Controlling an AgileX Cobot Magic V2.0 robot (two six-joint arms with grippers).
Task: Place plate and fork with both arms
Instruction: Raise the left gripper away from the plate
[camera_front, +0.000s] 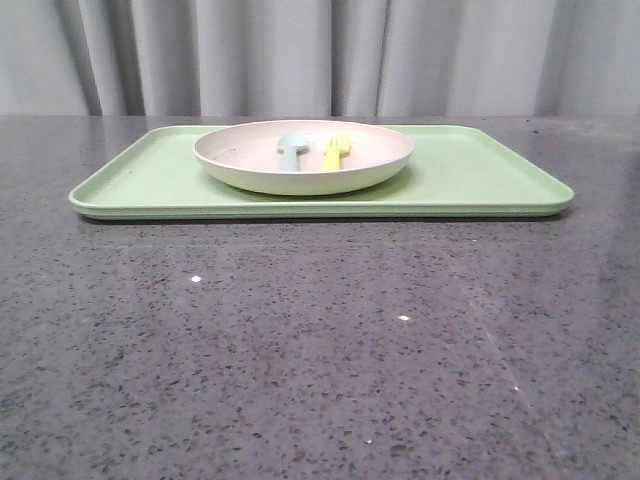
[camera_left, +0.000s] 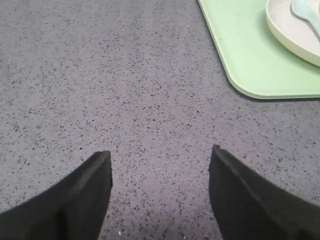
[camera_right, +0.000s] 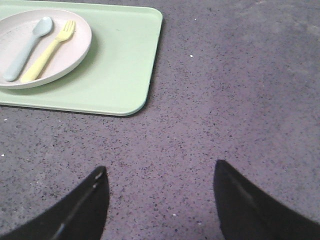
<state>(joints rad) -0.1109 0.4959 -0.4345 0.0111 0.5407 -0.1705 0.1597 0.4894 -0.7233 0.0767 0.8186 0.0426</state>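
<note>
Overhead, both pincers (camera_left: 160, 165) (camera_right: 160, 175) gape above speckled grey table (camera_front: 300, 350); curtain (camera_front: 300, 50) behind.

Matt plastic plate (camera_front: 250, 165), speckled stone table (camera_front: 300, 350)

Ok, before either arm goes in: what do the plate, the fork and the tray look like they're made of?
Plate: probably matte plastic or melamine, with an even pale pink inside, a cream rim and no glaze shine.
Fork: likely molded plastic, solid yellow, with short blunt tines and no metallic glint.
Tray: looks like plastic, uniform light green with rounded corners and a dull finish.
None of this is certain from looks alone.
</note>
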